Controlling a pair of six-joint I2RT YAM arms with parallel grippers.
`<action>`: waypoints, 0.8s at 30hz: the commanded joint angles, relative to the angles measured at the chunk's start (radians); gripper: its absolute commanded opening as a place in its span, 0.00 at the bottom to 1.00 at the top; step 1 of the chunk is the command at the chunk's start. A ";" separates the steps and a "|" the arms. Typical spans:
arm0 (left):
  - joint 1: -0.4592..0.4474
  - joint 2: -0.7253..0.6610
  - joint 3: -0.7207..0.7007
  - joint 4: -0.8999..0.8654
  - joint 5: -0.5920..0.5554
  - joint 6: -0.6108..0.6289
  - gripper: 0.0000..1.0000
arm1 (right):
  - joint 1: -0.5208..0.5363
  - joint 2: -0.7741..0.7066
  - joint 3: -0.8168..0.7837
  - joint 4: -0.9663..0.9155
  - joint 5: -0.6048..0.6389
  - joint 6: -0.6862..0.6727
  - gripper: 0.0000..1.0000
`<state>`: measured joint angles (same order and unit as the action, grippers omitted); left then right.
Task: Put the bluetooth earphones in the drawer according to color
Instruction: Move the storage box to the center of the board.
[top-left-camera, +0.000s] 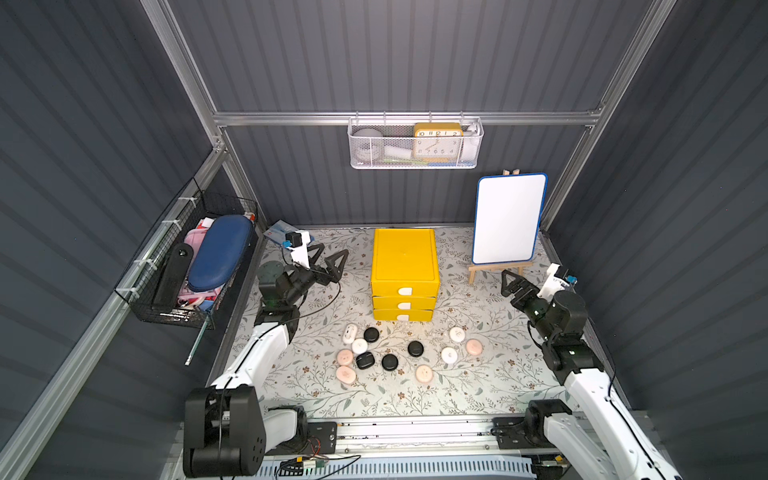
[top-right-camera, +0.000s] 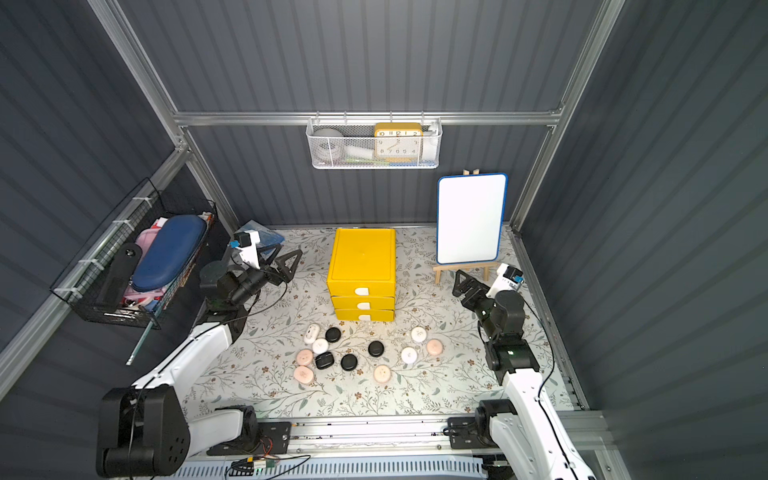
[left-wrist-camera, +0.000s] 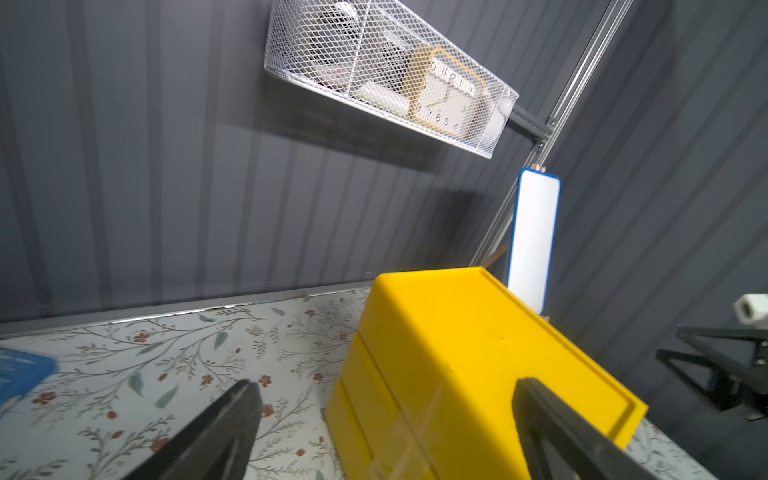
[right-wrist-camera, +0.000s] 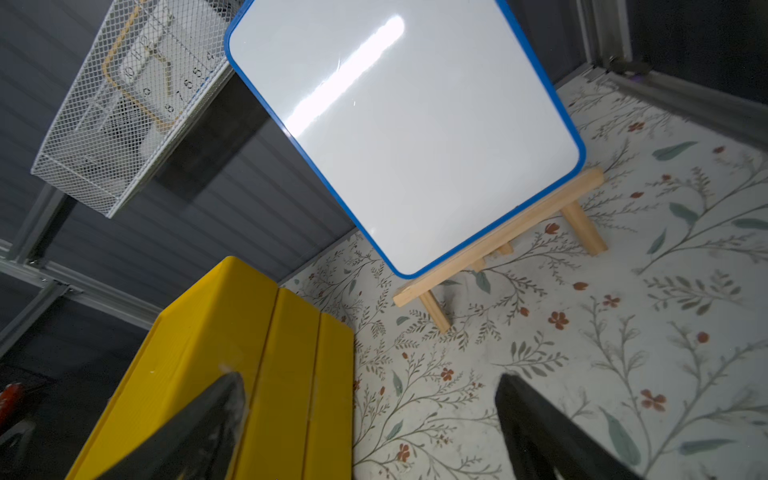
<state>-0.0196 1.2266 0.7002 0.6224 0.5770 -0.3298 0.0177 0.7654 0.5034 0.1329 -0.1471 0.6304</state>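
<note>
Floral table (top-left-camera: 478, 386), scattered earphones (top-left-camera: 390, 362), shut drawers (top-left-camera: 405, 291)

I see a bright yellow drawer unit (top-left-camera: 405, 257) with white pull tabs. The table cover (top-left-camera: 478, 390) is pale, printed with grey-green sprigs and small rust-red flowers. The bluetooth earphones (top-left-camera: 390, 362) are black, white and pale pink. The whiteboard (top-left-camera: 509, 218) is white, rimmed blue, and its easel (top-left-camera: 498, 267) is light wood. The walls (top-left-camera: 415, 62) are dark grey with vertical ribs.
</note>
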 joint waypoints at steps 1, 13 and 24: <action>0.007 -0.003 0.009 -0.131 -0.053 -0.220 0.99 | 0.001 0.055 0.052 0.011 -0.251 0.090 0.99; -0.054 0.103 0.003 0.020 0.172 -0.357 0.99 | 0.297 0.373 0.324 -0.158 -0.355 -0.028 0.92; -0.228 0.226 0.077 -0.008 0.127 -0.342 0.99 | 0.364 0.659 0.530 -0.176 -0.352 -0.064 0.63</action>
<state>-0.2474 1.4246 0.7544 0.5987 0.6914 -0.6571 0.3790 1.3693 0.9657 -0.0330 -0.4866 0.5880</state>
